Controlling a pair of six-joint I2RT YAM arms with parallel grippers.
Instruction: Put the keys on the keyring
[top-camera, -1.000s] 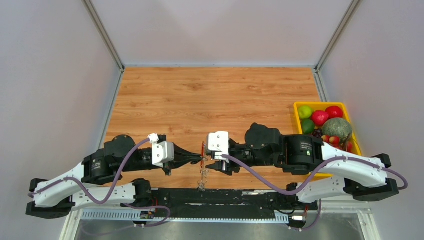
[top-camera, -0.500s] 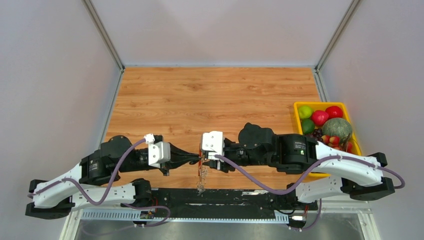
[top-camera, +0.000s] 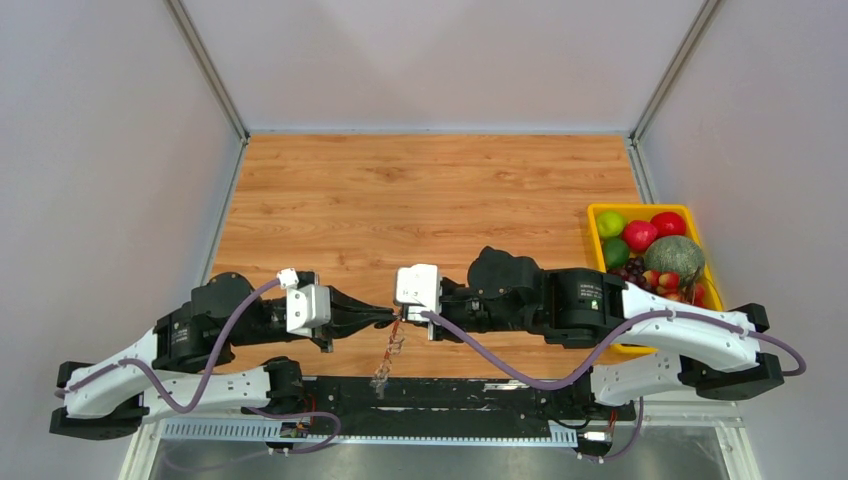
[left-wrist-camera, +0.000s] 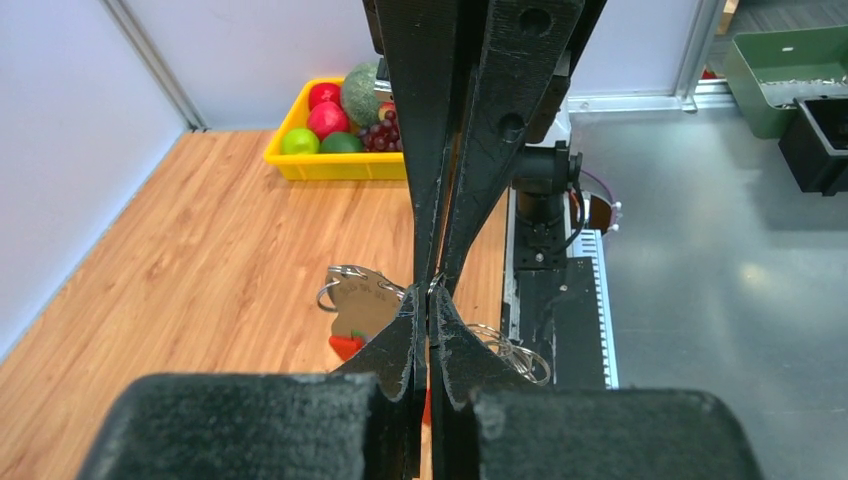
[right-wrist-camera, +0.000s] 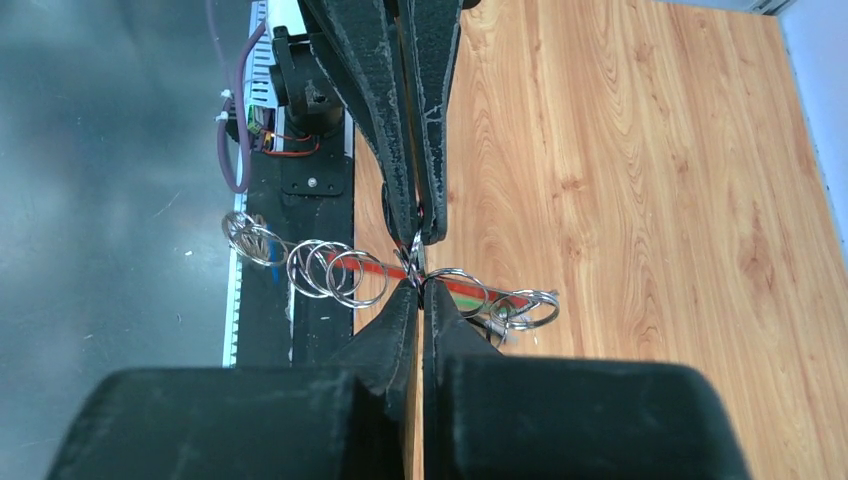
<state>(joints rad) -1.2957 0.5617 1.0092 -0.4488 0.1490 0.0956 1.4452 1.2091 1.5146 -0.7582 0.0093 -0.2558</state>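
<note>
Keyring (right-wrist-camera: 330, 270) is dangling over the counter (top-camera: 430, 200); we're pinching it with left pincer (left-wrist-camera: 428, 312) and right pincer (right-wrist-camera: 418, 295), both closed tight.

Top: high above and behind the bases (top-camera: 280, 385), looking down on the whole table (top-camera: 430, 190). Left wrist: close, sighting along left gripper (left-wrist-camera: 428, 298) toward the fruit bin (left-wrist-camera: 330, 165). Right wrist: close, along right gripper (right-wrist-camera: 418, 285), facing opposite. Shared: keyring (right-wrist-camera: 330, 270), table edge.
</note>
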